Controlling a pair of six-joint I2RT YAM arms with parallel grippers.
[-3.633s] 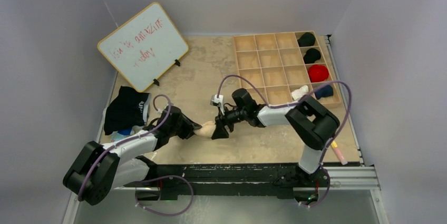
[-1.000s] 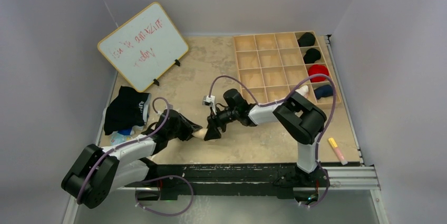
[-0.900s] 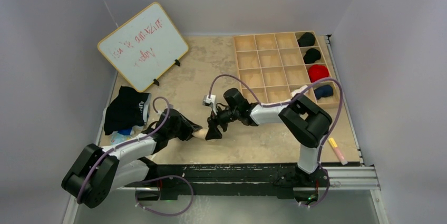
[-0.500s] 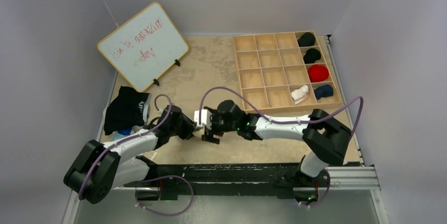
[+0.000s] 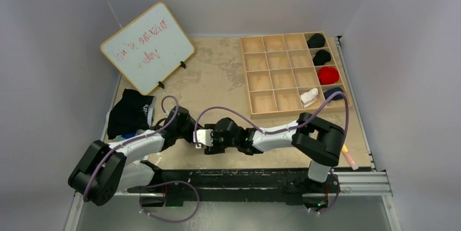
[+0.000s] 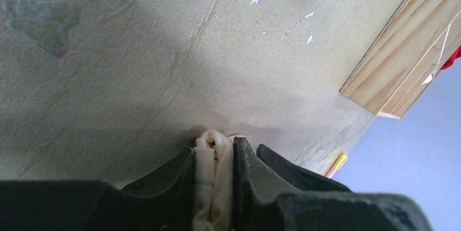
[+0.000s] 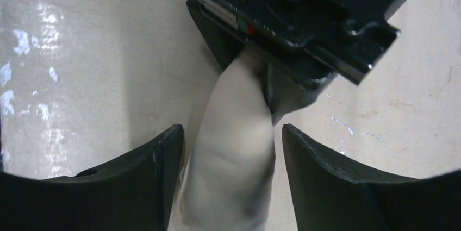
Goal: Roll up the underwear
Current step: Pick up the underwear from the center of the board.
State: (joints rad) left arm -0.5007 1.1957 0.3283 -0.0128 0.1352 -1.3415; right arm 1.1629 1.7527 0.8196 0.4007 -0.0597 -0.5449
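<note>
The underwear [image 7: 234, 160] is a cream, soft bundle, low near the table's front edge. My left gripper [image 6: 215, 149] pinches 1 end of it, jaws narrow on the cloth. I judge it light, limp and apt to unroll, so I'd take it mid-roll. My right gripper [image 7: 231, 133] straddles it, its 2 jaws wide apart. Beneath is the rough, mottled table [image 6: 136, 51]; the wooden compartment tray [image 5: 245, 73] sits well apart.

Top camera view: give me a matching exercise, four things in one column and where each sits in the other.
1 whiteboard
2 red roll
3 black clothes
4 beige underwear

A clamped in the left gripper
B far left, propped up
C left edge
D right column of the tray

Pairs: 1-B, 2-D, 3-C, 4-A
</note>
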